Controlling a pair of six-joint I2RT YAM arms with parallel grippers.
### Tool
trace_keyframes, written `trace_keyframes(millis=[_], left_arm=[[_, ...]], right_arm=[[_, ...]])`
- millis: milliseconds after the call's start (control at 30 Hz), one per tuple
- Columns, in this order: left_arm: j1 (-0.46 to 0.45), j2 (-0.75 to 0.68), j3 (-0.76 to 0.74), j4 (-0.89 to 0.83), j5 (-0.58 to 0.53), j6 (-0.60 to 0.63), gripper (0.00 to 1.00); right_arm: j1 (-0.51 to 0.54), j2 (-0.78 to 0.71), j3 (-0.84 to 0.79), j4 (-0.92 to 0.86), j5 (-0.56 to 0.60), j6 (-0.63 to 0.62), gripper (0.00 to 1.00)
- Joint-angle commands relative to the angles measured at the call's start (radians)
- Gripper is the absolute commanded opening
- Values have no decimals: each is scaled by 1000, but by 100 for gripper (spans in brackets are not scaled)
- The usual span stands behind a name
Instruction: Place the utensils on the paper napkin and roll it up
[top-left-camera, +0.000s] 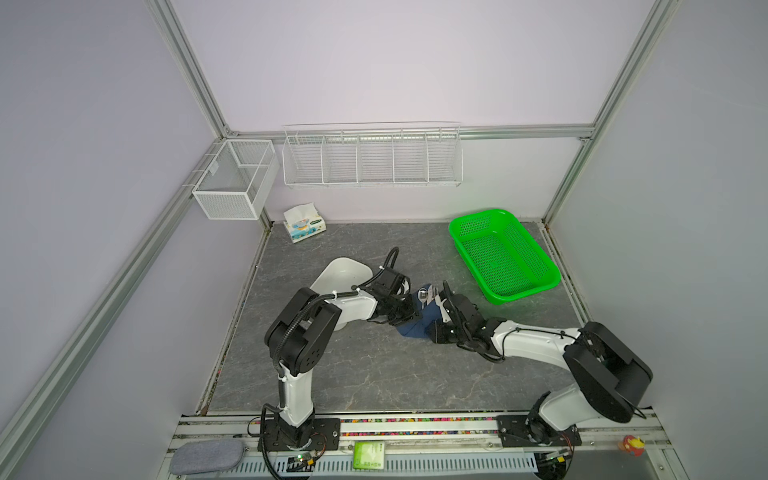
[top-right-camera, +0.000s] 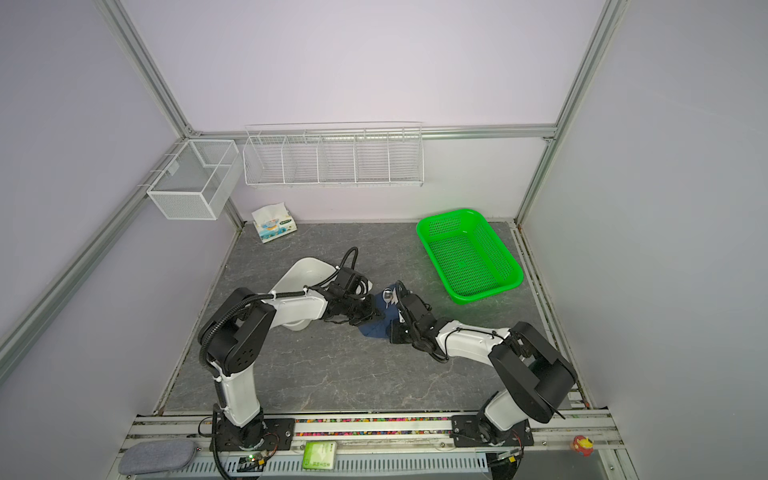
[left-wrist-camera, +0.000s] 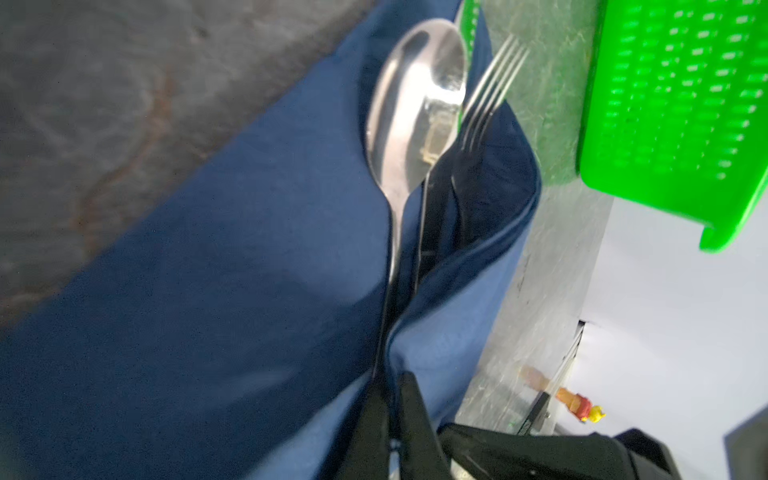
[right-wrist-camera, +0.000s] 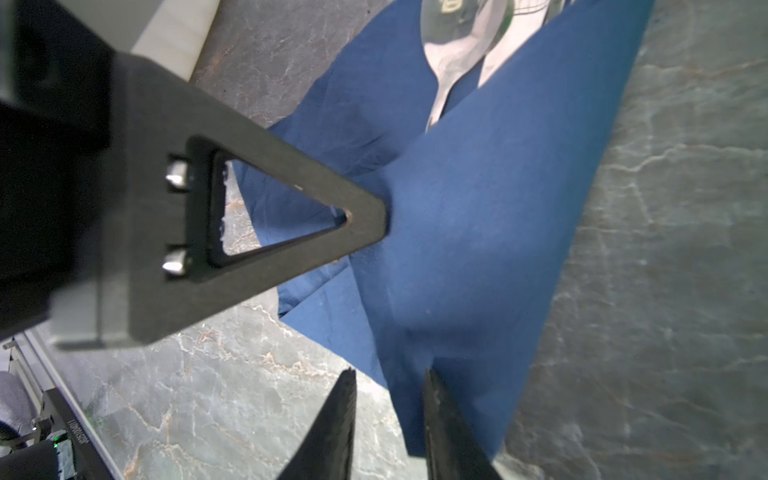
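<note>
The navy paper napkin (top-left-camera: 411, 328) (top-right-camera: 374, 329) lies partly folded at mid-table between both arms. A shiny spoon (top-left-camera: 422, 295) (left-wrist-camera: 415, 104) and a fork (top-left-camera: 434, 292) (left-wrist-camera: 490, 83) rest on it, their handles tucked under a raised fold of the napkin (left-wrist-camera: 457, 324). I cannot make out a knife for certain. My left gripper (left-wrist-camera: 390, 384) (top-left-camera: 405, 316) is shut on that fold beside the spoon handle, pulling the napkin (right-wrist-camera: 478, 216) up like a tent. My right gripper (right-wrist-camera: 388, 376) (top-left-camera: 443, 306) is open, and an edge of the lifted napkin hangs between its fingers.
A green plastic basket (top-left-camera: 505, 253) stands at the right rear, close to the right arm. A white dish (top-left-camera: 340, 270) sits under the left arm. A tissue pack (top-left-camera: 303, 222) lies at the back left. Wire racks (top-left-camera: 372, 156) hang on the wall.
</note>
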Motion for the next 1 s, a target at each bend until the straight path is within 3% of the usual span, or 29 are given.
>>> trace_keyframes(millis=[0,200,467,967], left_arm=[[9,-10,-9,51,5,4,2],[10,-19,-28,73,9,14,0],[15,-45,-64,114,15,-4,0],[15,-70,-120,150,-6,-15,0]], right_arm=[[6,-30,-18,24,-17,19,32],[-36,-145,-70,-5,58,89,34],[-58,-184,-127,-42,148,181,29],[-55,-161,-122,28,72,157,24]])
